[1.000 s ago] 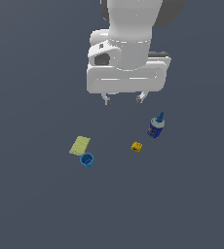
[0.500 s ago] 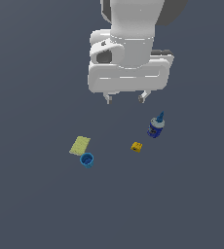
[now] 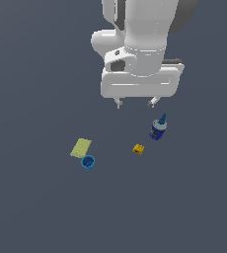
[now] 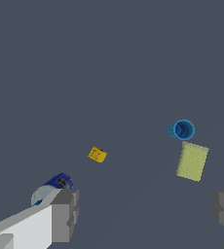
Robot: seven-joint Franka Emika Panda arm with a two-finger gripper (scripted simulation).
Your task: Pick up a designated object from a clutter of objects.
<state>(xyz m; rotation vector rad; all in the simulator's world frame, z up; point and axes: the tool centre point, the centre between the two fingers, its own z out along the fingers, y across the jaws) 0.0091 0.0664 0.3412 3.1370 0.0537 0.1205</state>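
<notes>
The slim bright-blue piece [image 3: 162,118] with a pointed end lies against the dark blue can [image 3: 156,131] on the exterior view's right. My gripper [image 3: 134,104] hangs open and empty above the floor, up and to the left of both and clear of them. In the wrist view the gripper [image 4: 145,211] shows its two fingers [image 4: 65,214] wide apart. The can [image 4: 53,187] with its grey top sits just beyond one finger. I cannot make out the slim piece there.
A tiny yellow block [image 3: 138,149] [image 4: 98,154] lies left of and below the can. A small round blue cup [image 3: 88,162] [image 4: 183,130] and a pale yellow-green flat rectangle [image 3: 81,147] [image 4: 192,161] lie together further to the exterior view's left. The floor is plain dark grey.
My gripper has shifted toward the exterior view's right, closer to the can and the slim piece, still open. The objects have not moved.
</notes>
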